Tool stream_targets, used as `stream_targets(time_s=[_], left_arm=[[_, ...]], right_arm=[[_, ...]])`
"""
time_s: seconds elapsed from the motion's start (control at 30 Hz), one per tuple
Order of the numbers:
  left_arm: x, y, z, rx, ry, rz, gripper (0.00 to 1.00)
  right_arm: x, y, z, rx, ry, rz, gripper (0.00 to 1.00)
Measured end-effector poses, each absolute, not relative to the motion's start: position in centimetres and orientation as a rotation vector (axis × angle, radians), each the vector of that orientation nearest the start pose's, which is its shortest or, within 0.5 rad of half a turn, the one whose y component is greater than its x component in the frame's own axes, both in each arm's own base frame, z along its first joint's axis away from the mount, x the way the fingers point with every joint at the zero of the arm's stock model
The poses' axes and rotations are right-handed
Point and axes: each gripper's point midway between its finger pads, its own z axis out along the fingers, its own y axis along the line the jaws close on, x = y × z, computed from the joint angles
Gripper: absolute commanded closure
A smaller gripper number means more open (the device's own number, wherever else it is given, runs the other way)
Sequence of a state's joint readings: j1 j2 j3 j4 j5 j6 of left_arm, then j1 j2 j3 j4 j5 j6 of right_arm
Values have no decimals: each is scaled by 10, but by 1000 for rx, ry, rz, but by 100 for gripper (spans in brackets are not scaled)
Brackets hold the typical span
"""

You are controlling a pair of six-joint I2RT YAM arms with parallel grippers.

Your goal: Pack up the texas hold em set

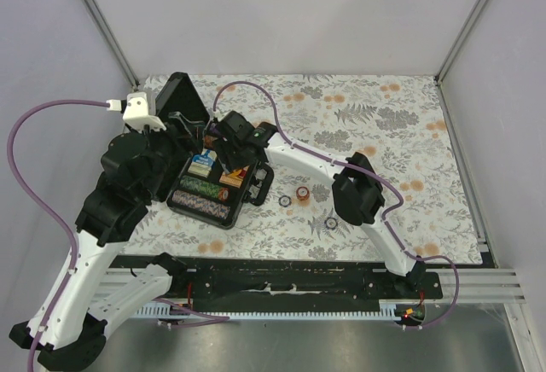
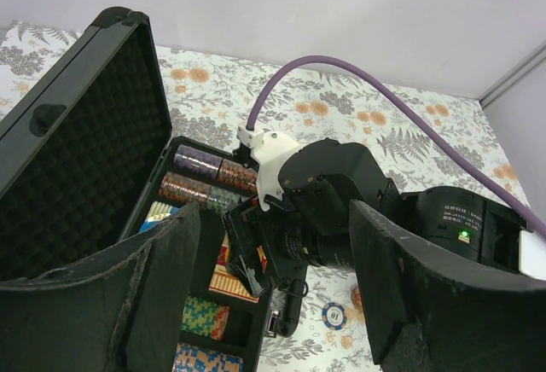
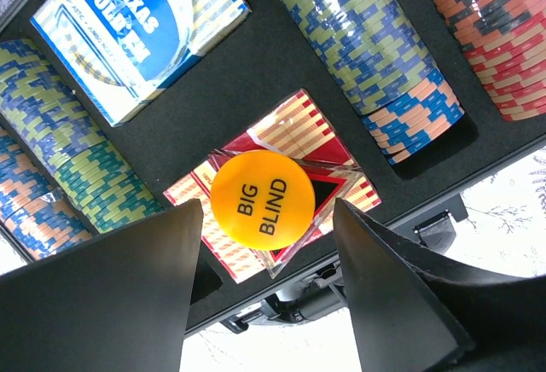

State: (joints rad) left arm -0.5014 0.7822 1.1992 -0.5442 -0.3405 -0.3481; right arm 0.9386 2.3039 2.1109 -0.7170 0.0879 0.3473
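Texas hold em set (image 1: 203, 194) is found left of the middle of the table (image 1: 384, 133), packed in its black briefcase (image 1: 182, 99), whose foam-lined lid is stood open at the far left. Near that raised lid the left gripper (image 2: 273, 206) is held; its fingers (image 2: 153, 287) are spread apart and nothing is grasped between them. Inside the base, rows of chips (image 3: 367, 48) are packed in slots, with a blue card box (image 3: 141, 26) set among them. A reddish card deck (image 3: 299, 124) is seated in a middle compartment, and a clear red-marked triangle (image 3: 331, 186) and a yellow "BIG BLIND" button (image 3: 260, 206) are lying on it; the button is uppermost. The right gripper (image 3: 268, 202) is poised over that button, its fingers (image 3: 401, 304) released, with a gap seen on each side of the button. Right of the case, three loose chips (image 1: 302, 194) are scattered on the table, apart from one another.
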Motion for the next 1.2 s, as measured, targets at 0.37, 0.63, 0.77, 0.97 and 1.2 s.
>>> stream_targets(time_s=[0.37, 0.63, 0.77, 0.97, 1.2], left_arm=[[257, -92, 384, -118, 1699, -357, 23], [255, -94, 385, -107, 1696, -372, 23], [255, -94, 385, -104, 1697, -376, 23], [255, -96, 384, -100, 1700, -381, 23], [256, -100, 380, -85, 1713, -392, 23]], right_arm=[[342, 437, 137, -624, 2407, 412, 26], [374, 342, 192, -284, 2383, 353, 23], [390, 270, 163, -65, 2466, 211, 22], [377, 189, 101, 128, 2626, -25, 18], [353, 135, 81, 302, 2697, -127, 9]])
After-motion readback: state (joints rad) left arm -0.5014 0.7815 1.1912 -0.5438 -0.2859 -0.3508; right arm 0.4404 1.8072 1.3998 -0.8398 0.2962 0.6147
